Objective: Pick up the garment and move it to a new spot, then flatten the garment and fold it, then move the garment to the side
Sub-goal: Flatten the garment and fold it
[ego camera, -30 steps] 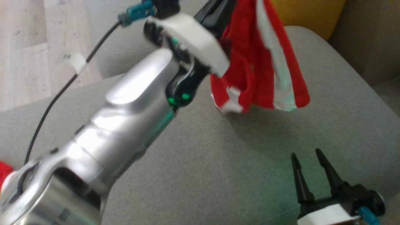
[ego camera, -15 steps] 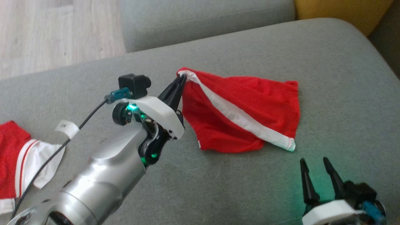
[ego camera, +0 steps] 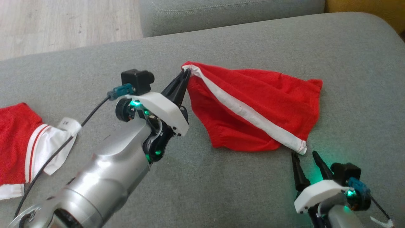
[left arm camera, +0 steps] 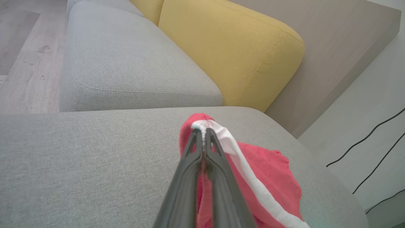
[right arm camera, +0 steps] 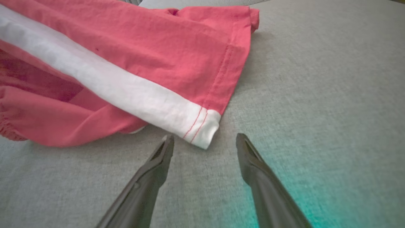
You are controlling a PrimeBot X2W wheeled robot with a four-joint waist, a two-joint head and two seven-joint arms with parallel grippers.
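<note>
R gripper [ego camera: 303, 154] is low over the seat [ego camera: 221, 186] near its front-right corner, fingers spread wide, nothing gripped. The garment [ego camera: 262, 104], red w/ a white stripe, has its white hem corner right at the gap between those tips; can't tell if they touch. Garment lies mid-seat, rumpled, w/ the stripe running diagonally from that front-right corner to its far-left end. L gripper [ego camera: 186, 73] reaches in from the front-left on a silver arm [ego camera: 110, 171] and is clamped tight on the far-left end, at the top of the stripe. That end peaks up at the tips and the rest drapes down onto the seat. A 2nd red-and-white cloth [ego camera: 22, 142] lies at the seat's left edge, well apart. Beyond the far edge is another grey seat [ego camera: 221, 11], w/ a yellow cushion [left arm camera: 234, 53] behind it and wood floor [ego camera: 63, 25] to the left.
</note>
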